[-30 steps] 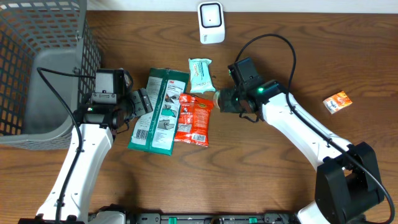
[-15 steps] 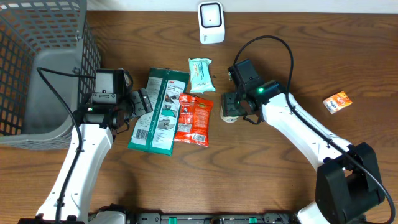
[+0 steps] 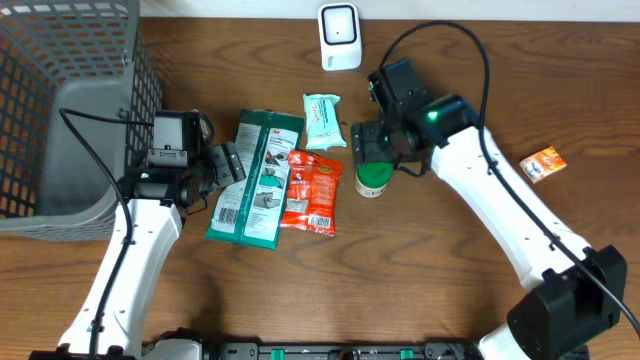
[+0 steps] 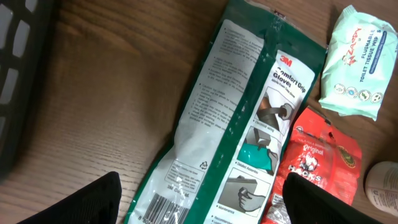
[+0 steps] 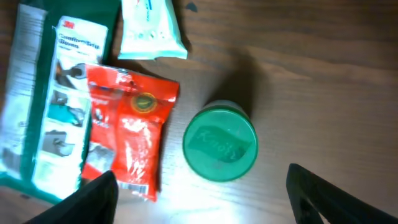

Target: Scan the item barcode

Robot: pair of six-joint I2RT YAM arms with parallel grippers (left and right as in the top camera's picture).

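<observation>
Green-lidded jar point(image 3: 372, 180) stands upright on the table point(image 3: 400, 285), lid up, just at 3 o'clock of the red pouch point(image 3: 312, 192). Right claw point(image 3: 372, 148) hangs over it with fingers spread wide, gripping nothing; the wrist view shows the lid clear between them.

Scanner point(image 3: 339, 37) sits at the table's 12 o'clock edge, well apart from the jar. No barcode shows on the lid. It is likely on the side wall, so the jar would need tilting toward the scanner.

Left claw point(image 4: 202, 193) is also spread and empty, over the glove pack point(image 4: 236, 124). That pack's barcode lies face up at its 6 o'clock end in the left wrist view. The claw is probably parked there for a later pick.
</observation>
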